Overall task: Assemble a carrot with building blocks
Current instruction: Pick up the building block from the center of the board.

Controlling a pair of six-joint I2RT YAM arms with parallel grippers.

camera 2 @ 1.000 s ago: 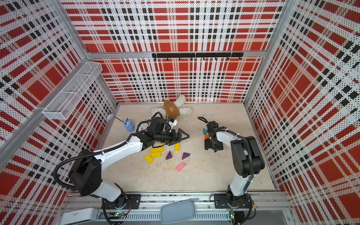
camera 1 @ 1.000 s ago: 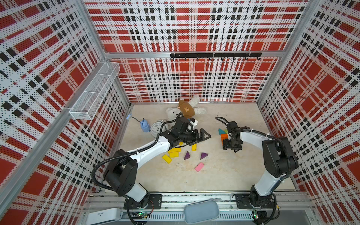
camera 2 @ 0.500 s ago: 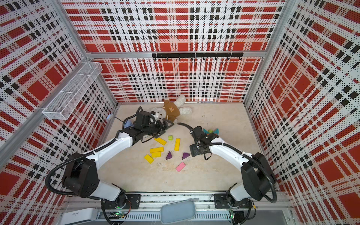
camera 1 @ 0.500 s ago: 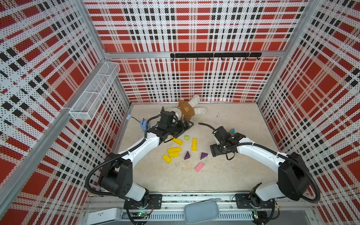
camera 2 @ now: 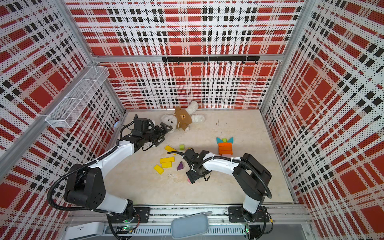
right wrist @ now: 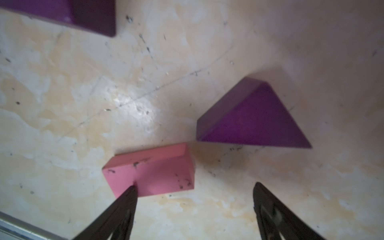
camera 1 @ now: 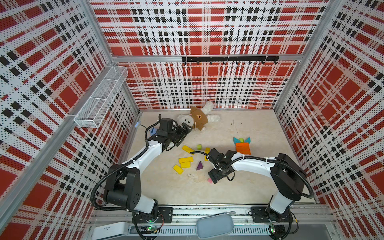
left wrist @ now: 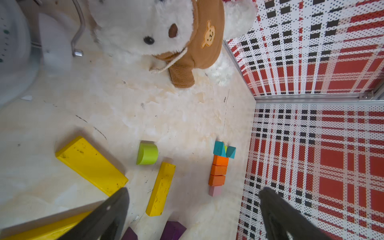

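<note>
The part-built carrot [camera 1: 242, 146] lies at the right: teal triangles and a lime piece above a column of orange blocks, with a pink block at its end in the left wrist view [left wrist: 215, 190]. Loose yellow blocks [camera 1: 185, 160], a lime cylinder [camera 1: 199, 147] and a purple triangle [camera 1: 200, 166] lie mid-floor. My right gripper [right wrist: 195, 187] is open, pointing down over a loose pink block [right wrist: 151, 170], one fingertip [right wrist: 129, 194] at its edge; another purple triangle [right wrist: 253, 120] lies beside it. My left gripper [left wrist: 193, 191] is open and empty, raised near the bear.
A white teddy bear in a brown hoodie [camera 1: 197, 119] lies at the back, and a white alarm clock [left wrist: 12, 52] sits close to my left arm. A wire basket [camera 1: 101, 99] hangs on the left wall and a hook rail [camera 1: 228, 59] on the back wall.
My right arm swung from the carrot stack to the front middle, down over the pink block, with its jaws widening. My left arm drew back from the loose blocks toward the bear.
</note>
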